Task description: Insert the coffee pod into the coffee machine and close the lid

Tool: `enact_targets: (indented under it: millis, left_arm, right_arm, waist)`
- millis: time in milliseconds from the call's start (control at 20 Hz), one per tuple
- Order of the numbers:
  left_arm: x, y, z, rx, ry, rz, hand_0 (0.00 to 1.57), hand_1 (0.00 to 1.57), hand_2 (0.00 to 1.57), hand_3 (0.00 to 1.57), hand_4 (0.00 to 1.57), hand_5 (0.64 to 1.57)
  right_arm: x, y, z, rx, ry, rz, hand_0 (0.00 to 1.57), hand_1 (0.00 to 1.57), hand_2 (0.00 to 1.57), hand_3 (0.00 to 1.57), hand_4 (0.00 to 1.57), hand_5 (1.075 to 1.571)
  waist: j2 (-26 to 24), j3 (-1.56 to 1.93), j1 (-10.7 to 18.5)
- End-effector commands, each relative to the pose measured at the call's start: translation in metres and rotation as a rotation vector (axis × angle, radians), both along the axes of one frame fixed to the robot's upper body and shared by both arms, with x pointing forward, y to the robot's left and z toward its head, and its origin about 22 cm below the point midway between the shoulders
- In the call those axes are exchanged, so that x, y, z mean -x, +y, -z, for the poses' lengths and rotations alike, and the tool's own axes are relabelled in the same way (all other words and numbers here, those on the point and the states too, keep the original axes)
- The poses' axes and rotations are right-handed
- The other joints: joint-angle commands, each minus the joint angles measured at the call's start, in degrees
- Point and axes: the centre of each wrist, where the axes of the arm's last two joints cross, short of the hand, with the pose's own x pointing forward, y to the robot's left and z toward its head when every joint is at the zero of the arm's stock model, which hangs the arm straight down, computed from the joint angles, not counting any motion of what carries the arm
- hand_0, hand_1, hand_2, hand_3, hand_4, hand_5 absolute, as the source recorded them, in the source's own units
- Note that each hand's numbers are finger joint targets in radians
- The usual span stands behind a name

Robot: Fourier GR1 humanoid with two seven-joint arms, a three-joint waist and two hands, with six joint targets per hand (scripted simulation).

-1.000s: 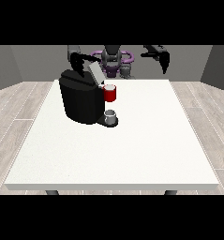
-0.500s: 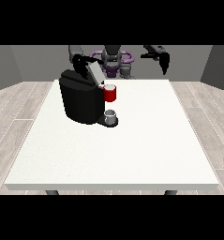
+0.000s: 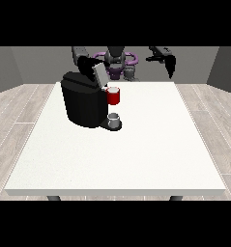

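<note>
The black coffee machine (image 3: 83,103) stands on the table's left half, with its grey lid (image 3: 100,75) tilted up at the top. A red thing at the machine (image 3: 114,96) sits at its front, and a grey thing (image 3: 115,118) rests on the base below it. The hand at the view's left (image 3: 89,63) is right behind the raised lid, touching or nearly touching it. The hand at the view's right (image 3: 167,60) hangs in the air above the table's far right edge, its fingers relaxed and pointing down, holding nothing.
The white table (image 3: 136,159) stretches towards the camera in front of the machine. Another small grey thing (image 3: 130,73) shows at the far edge, by the robot's torso (image 3: 116,60).
The hand at the view's right has drifted slightly to the right and down. The hand at the view's left stays by the lid, which stands a little more upright than before.
</note>
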Motion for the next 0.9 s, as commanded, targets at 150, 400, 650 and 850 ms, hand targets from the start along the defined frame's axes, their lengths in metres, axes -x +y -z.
enact_targets:
  millis: [150, 400, 650, 850]
  left_arm:
    - [-0.001, 0.012, 0.004, -0.011, -0.01, -0.002, 0.0, 0.0, 0.0, 0.0, 0.16, 1.571]
    - [-0.006, 0.007, 0.008, 0.01, 0.024, 0.004, 0.0, 0.0, 0.0, 0.0, 0.12, 1.571]
    - [-0.014, -0.011, -0.002, -0.004, -0.046, 0.009, 0.0, 0.0, 0.0, 0.0, 0.0, 1.571]
    - [-0.012, -0.012, -0.006, 0.004, -0.048, 0.07, 0.0, 0.0, 0.0, 0.0, 0.2, 1.571]
  right_arm:
    - [-0.008, 0.034, -0.017, 0.049, 0.004, -0.043, 0.0, 0.0, 0.0, 0.0, 0.21, 1.571]
    - [-0.014, 0.041, -0.046, 0.116, -0.027, -0.049, 0.0, 0.0, 0.0, 0.0, 0.17, 1.571]
    - [-0.006, 0.055, -0.035, 0.145, -0.064, -0.069, 0.0, 0.0, 0.0, 0.0, 0.11, 1.571]
    - [-0.002, 0.06, -0.03, 0.097, -0.027, -0.059, 0.0, 0.0, 0.0, 0.0, 0.12, 1.571]
  waist:
    - [0.42, 0.12, 1.22]
    - [0.32, 0.12, 1.61]
    - [1.93, 0.13, 1.71]
    - [-0.75, 0.14, 3.18]
